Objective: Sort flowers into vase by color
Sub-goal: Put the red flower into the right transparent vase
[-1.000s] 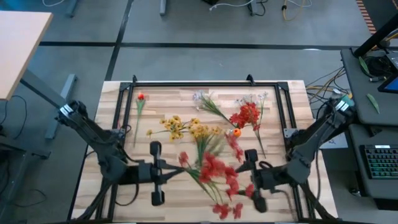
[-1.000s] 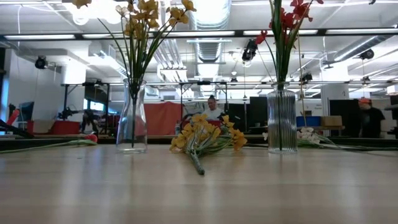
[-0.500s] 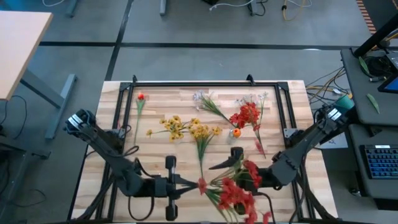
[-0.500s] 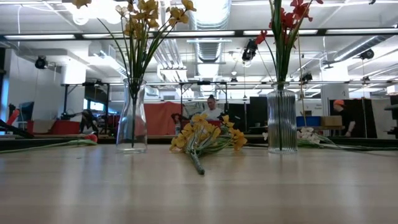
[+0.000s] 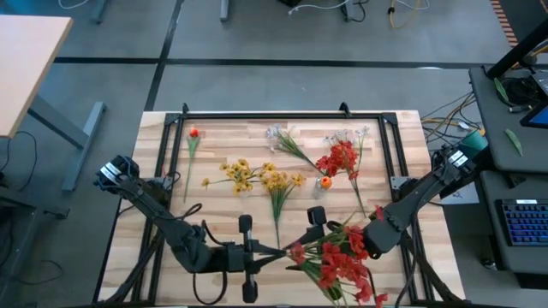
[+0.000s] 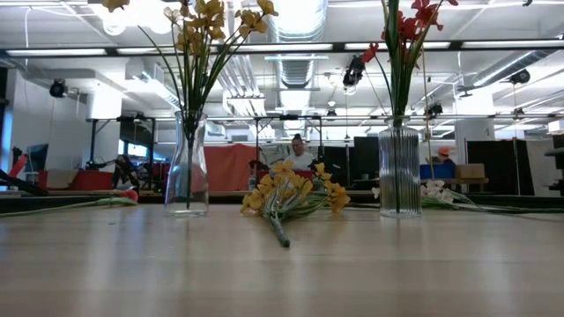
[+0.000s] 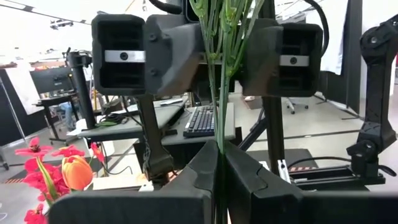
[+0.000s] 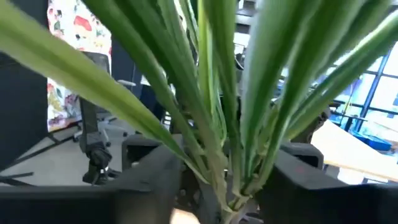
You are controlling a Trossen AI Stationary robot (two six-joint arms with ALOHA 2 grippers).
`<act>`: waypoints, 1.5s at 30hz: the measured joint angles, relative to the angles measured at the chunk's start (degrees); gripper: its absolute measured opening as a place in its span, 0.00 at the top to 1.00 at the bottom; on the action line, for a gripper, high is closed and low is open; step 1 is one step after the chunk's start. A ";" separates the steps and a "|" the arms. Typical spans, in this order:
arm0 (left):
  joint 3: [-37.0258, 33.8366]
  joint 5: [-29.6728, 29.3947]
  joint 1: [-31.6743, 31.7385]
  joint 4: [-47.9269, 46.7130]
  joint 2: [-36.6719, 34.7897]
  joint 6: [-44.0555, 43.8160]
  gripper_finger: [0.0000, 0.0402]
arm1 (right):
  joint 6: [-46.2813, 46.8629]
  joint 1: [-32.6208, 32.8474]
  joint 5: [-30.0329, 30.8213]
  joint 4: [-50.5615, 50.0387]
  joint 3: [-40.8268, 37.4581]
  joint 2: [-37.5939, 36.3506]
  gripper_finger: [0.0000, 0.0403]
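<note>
Yellow spray [image 5: 276, 184] lies beside the vases—red vase [image 6: 400, 170] rightward.

This is a robotics lab in an open, industrial hall. Exposed ducting [image 6: 298, 22] and strip lights run across the ceiling in the low view, above tripods and rigs, with a person [image 6: 298, 154] seated far back. From above, the wooden table [image 5: 214, 205] stands on grey concrete, cables trail nearby, and a keyboard [image 5: 523, 224] sits on a side desk.
</note>
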 joint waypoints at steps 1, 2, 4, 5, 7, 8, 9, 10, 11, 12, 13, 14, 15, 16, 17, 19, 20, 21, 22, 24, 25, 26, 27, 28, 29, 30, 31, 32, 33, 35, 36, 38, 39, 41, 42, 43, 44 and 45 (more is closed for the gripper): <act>0.02 -0.01 0.04 0.01 0.00 -0.03 1.00 | -0.07 -0.02 0.02 -0.01 0.00 -0.01 0.68; 0.04 -0.07 0.08 0.01 -0.02 -0.04 1.00 | -0.22 -0.04 0.04 -0.06 -0.02 -0.03 0.74; 0.05 -0.55 0.08 -0.01 -0.02 -0.10 0.98 | -0.63 -0.05 0.06 -0.63 -0.02 -0.03 0.85; 0.03 -0.55 0.08 -0.08 -0.11 -0.10 0.96 | -0.70 -0.06 0.06 -0.90 -0.02 -0.03 0.90; -0.01 -1.00 0.06 -0.64 -0.37 -0.33 0.92 | -0.62 -0.04 0.15 -1.46 -0.06 -0.16 0.95; 0.01 -1.17 0.06 -1.40 -0.62 -0.47 0.89 | -0.21 -0.04 0.15 -1.84 -0.07 -0.31 0.96; 0.09 -1.32 0.06 -2.46 -0.87 -0.47 0.85 | 0.38 -0.07 0.21 -2.31 -0.09 -0.45 0.96; 0.20 -1.41 0.06 -3.33 -1.10 -0.49 0.82 | 0.95 -0.07 0.28 -2.82 -0.07 -0.58 0.97; 0.27 -1.42 0.06 -4.48 -1.46 -0.49 0.78 | 1.77 -0.05 0.64 -4.24 0.08 -0.89 0.97; 0.28 -1.47 0.02 -5.83 -1.89 -0.60 0.74 | 2.61 -0.04 1.59 -5.90 0.31 -1.20 0.97; 0.29 -1.54 -0.01 -7.43 -2.43 -1.34 0.70 | 3.97 -0.01 3.21 -8.27 0.83 -1.56 0.97; 0.29 -1.52 -0.07 -9.73 -3.17 -2.60 0.66 | 5.66 0.07 5.44 -11.54 1.43 -2.14 0.97; 0.29 -1.49 -0.09 -12.38 -4.02 -4.20 0.63 | 7.65 0.28 8.10 -15.63 2.15 -2.76 0.97; 0.29 -1.47 -0.10 -15.31 -5.02 -5.84 0.60 | 10.39 0.41 10.91 -20.24 3.05 -3.51 0.97; 0.29 -1.49 -0.18 -18.41 -6.02 -7.51 0.58 | 13.39 0.39 13.20 -25.45 3.95 -4.39 0.98; 0.32 -1.47 -0.27 -24.05 -7.93 -11.22 0.54 | 21.00 0.33 16.21 -36.61 5.47 -6.15 0.98; 0.32 -1.44 -0.40 -26.92 -8.89 -13.05 0.52 | 24.90 0.22 17.16 -41.83 5.87 -7.12 0.98; 0.32 -1.45 -0.48 -29.27 -9.74 -14.58 0.52 | 28.39 0.10 18.10 -46.80 5.97 -8.06 0.98; 0.32 -1.44 -0.56 -31.17 -10.67 -15.73 0.51 | 31.48 -0.14 19.08 -51.12 5.92 -8.99 0.98; 0.32 -1.44 -1.05 -35.32 -12.50 -17.34 0.51 | 37.72 -0.17 22.17 -58.70 5.34 -10.86 0.98; 0.32 -1.44 -1.16 -36.97 -13.39 -18.22 0.52 | 41.30 -0.15 24.11 -62.73 4.81 -11.84 0.98; 0.32 -1.44 -1.31 -38.93 -14.24 -19.17 0.52 | 44.61 -0.15 25.60 -66.06 4.18 -12.89 0.98; 0.32 -1.45 -1.50 -40.67 -14.99 -20.12 0.53 | 48.06 -0.15 26.73 -68.91 3.43 -13.87 0.98; 0.32 -1.45 -1.69 -42.21 -15.67 -20.91 0.53 | 51.11 -0.15 27.67 -71.55 2.66 -14.76 0.98; 0.32 -1.45 -1.81 -43.64 -16.22 -21.54 0.54 | 53.94 -0.15 28.58 -73.84 1.80 -15.54 0.98; 0.27 -1.45 -2.00 -44.67 -16.79 -21.95 0.55 | 56.06 -0.15 29.61 -75.31 0.80 -16.22 0.98; 0.11 -1.46 -2.09 -45.37 -17.38 -22.20 0.55 | 57.68 -0.15 30.96 -76.03 -0.32 -16.91 0.98; -0.06 -1.46 -2.14 -46.11 -17.95 -22.38 0.56 | 58.80 -0.15 32.25 -76.39 -1.57 -17.55 0.98; -0.17 -1.51 -2.17 -46.71 -18.37 -22.55 0.57 | 59.42 -0.15 33.75 -76.39 -2.72 -18.08 0.98; -0.45 -1.54 -2.17 -48.11 -19.19 -22.63 0.58 | 59.99 -0.37 36.97 -76.35 -4.96 -19.10 0.98; -0.57 -1.55 -2.17 -49.02 -19.55 -22.78 0.59 | 60.05 -0.62 38.59 -76.37 -5.94 -19.45 0.98; -0.68 -1.68 -2.17 -50.54 -19.99 -23.40 0.60 | 60.46 -1.12 41.37 -76.35 -7.49 -19.94 0.98; -0.71 -2.26 -2.17 -51.46 -20.17 -23.87 0.61 | 60.73 -1.30 42.34 -76.35 -8.10 -20.23 0.98; -0.73 -4.05 -2.22 -53.23 -20.35 -24.85 0.62 | 61.45 -1.67 44.01 -76.26 -9.05 -20.87 0.98; -0.76 -4.71 -2.35 -54.59 -20.49 -25.60 0.62 | 61.53 -1.97 44.66 -76.20 -9.36 -21.13 0.98; -0.78 -5.42 -2.32 -55.74 -20.63 -26.21 0.62 | 61.58 -2.17 44.93 -75.84 -9.67 -21.38 0.98; -0.78 -5.97 -2.32 -56.63 -20.71 -26.86 0.63 | 61.57 -2.38 45.11 -75.23 -10.04 -21.47 0.98; -0.78 -6.52 -2.32 -57.44 -20.81 -27.57 0.63 | 61.57 -2.65 45.12 -74.55 -10.27 -21.50 0.98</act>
